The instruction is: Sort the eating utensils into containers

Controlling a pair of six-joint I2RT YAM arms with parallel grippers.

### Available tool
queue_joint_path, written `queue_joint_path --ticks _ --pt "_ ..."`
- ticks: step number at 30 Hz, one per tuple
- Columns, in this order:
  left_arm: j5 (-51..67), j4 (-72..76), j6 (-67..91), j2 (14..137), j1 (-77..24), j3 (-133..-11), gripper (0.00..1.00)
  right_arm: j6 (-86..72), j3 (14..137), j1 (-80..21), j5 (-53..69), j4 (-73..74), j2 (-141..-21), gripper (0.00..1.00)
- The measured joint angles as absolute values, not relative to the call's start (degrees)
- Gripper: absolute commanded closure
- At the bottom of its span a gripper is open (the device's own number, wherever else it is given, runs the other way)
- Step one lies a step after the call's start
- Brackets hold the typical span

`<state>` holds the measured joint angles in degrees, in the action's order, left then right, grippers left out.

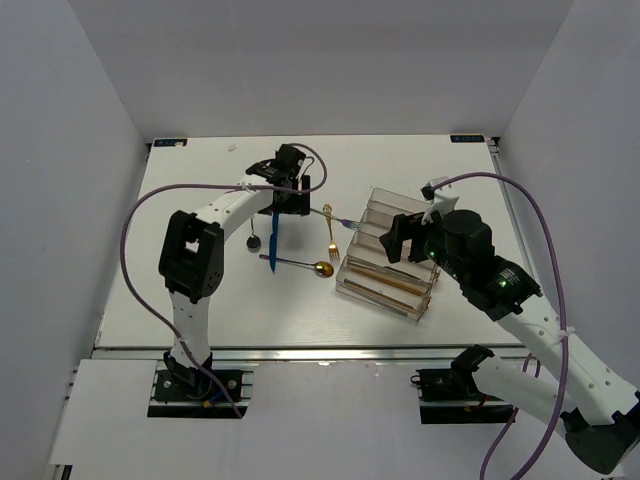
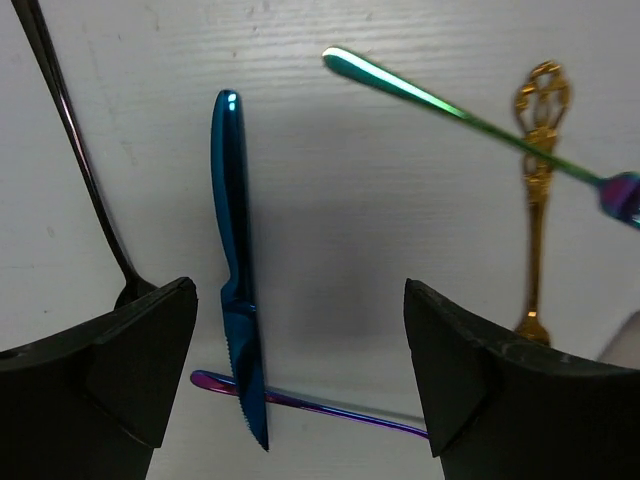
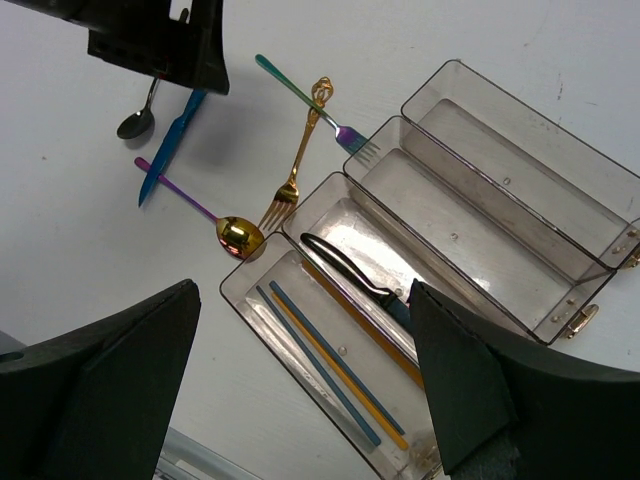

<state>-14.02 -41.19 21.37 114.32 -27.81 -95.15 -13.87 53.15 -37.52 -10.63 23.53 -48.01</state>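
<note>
Hovering over the blue knife (image 2: 235,260), the left end effector (image 2: 298,310) is spread wide, empty. The knife lies on the table (image 2: 350,200) across the purple handle of the spoon (image 2: 330,408). The right end effector (image 3: 302,300), also released, hangs above the tray (image 3: 470,225).

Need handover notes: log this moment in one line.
left gripper open over blue knife | right gripper open over tray | tray: chopsticks, black knife
</note>
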Motion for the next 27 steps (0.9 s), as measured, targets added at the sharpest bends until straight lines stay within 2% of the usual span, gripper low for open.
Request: queue_joint_path --ticks 9,15,18,20,24,27 --pt "-10.83 -44.73 18.98 120.55 -23.79 -95.31 0.13 -12.75 53.15 -37.5 -9.21 23.44 -48.21 0.11" --pt "-6.83 -41.34 18.79 120.53 -22.39 -92.42 0.26 -12.36 53.06 -37.5 -8.43 23.4 -48.45 0.11" --pt "-5.76 -40.88 18.72 120.57 -21.71 -91.15 0.29 -12.14 53.04 -37.5 -8.34 23.4 -48.51 0.11" --pt "-5.5 -40.23 18.76 120.6 -21.45 -90.76 0.33 -11.99 53.04 -37.52 -8.23 23.38 -48.51 0.11" --pt "-5.48 -39.22 19.16 120.73 -21.17 -89.86 0.49 -11.84 53.01 -37.5 -7.84 22.9 -48.71 0.11" --pt "-5.5 -38.0 19.16 120.77 -21.17 -88.79 0.56 -11.79 52.8 -37.5 -7.49 22.37 -48.84 0.11"
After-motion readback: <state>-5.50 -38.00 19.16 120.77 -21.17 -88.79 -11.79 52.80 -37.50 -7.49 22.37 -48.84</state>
